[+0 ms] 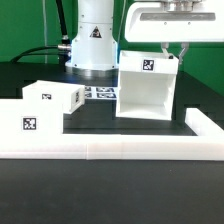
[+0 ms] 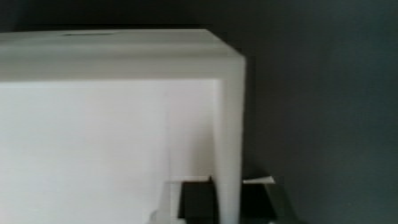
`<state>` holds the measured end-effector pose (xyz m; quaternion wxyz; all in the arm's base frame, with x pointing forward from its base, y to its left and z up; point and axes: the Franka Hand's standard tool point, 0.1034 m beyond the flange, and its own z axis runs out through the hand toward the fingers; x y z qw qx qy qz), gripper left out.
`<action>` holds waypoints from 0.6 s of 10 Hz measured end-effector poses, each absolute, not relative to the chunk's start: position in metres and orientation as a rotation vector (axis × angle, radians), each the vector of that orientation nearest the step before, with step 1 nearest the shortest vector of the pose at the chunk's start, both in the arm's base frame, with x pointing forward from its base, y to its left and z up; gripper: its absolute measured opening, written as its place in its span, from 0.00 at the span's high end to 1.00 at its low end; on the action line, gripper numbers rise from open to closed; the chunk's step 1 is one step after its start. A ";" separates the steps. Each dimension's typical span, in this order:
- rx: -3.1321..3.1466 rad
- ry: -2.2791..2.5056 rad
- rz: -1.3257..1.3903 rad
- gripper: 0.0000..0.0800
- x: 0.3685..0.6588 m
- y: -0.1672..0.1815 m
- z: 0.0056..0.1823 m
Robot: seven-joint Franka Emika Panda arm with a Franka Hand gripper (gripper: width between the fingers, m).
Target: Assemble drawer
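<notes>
The white drawer housing (image 1: 146, 90), a tall open box with a square tag on its top front wall, stands upright at centre right on the black table. My gripper (image 1: 180, 50) reaches down onto the top of its wall on the exterior view's right. In the wrist view the housing (image 2: 107, 120) fills most of the picture. My gripper (image 2: 226, 195) straddles its thin wall, with one dark finger (image 2: 192, 200) inside and the other outside, closed against it. A small white tray (image 1: 55, 98) with tags lies apart at the left.
A long low white rail (image 1: 110, 148) runs across the front and turns back at the right. The marker board (image 1: 100, 93) lies between tray and housing. The robot base (image 1: 92, 40) stands behind.
</notes>
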<state>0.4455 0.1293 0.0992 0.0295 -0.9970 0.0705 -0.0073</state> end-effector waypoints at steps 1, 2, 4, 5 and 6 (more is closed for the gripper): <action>-3.069 0.232 -0.041 0.95 0.461 0.126 0.099; -3.064 0.242 -0.058 0.95 0.474 0.124 0.099; -3.052 0.211 -0.112 0.95 0.512 0.114 0.100; -3.049 0.192 -0.138 0.95 0.529 0.109 0.100; -3.048 0.165 -0.162 0.95 0.543 0.103 0.100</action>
